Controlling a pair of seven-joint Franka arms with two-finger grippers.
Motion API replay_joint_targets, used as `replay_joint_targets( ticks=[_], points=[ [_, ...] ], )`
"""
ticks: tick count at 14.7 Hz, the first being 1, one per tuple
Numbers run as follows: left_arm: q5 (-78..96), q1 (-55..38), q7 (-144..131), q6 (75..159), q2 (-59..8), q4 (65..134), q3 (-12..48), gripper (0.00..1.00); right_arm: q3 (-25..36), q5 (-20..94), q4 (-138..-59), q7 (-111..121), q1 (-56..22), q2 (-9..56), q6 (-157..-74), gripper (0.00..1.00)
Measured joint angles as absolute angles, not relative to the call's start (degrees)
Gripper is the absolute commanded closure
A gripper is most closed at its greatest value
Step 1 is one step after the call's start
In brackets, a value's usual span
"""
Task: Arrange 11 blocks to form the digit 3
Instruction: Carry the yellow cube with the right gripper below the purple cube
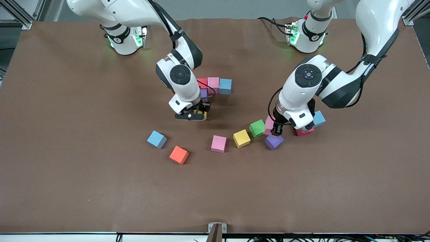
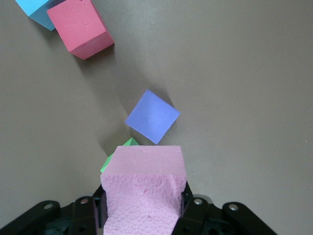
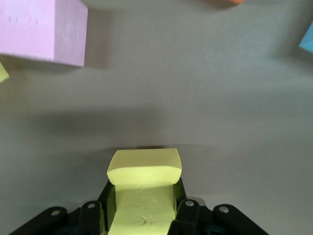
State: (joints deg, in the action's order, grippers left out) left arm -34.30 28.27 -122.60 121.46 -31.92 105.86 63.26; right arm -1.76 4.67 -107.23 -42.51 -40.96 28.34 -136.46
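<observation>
The started figure consists of a red cube (image 1: 202, 82), a pink cube (image 1: 213, 84) and a blue cube (image 1: 225, 86) in a touching row near the table's middle, with a purple cube (image 1: 203, 93) touching the red one on the side nearer the front camera.

The right gripper (image 1: 195, 116) is just beside this purple cube. Its fingers are clamped on a yellow cube (image 3: 144, 169), which sits between them well above the table surface.

The left gripper (image 1: 277, 129) grips a pink block (image 2: 144, 188) between its fingers. It is over a loose purple block (image 1: 273, 141), with the green cube (image 1: 257, 128) just beside it.

Loose on the table toward the left arm's end:
- red block (image 1: 305, 131)
- blue block (image 1: 318, 118)

Nearer the front camera:
- yellow block (image 1: 242, 138)
- pink one (image 1: 219, 144)
- orange block (image 1: 179, 155)
- blue one (image 1: 157, 139)
</observation>
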Motion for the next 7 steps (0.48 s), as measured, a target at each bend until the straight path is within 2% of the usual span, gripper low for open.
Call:
replay_joint_targets(
  ticks=[7],
  points=[
    [-34.3,28.3,-122.6,121.5,-31.9,105.9,63.3,0.6,-1.7,4.6,-107.2,-43.3,-41.9,29.6,-136.2,1.0]
  ],
)
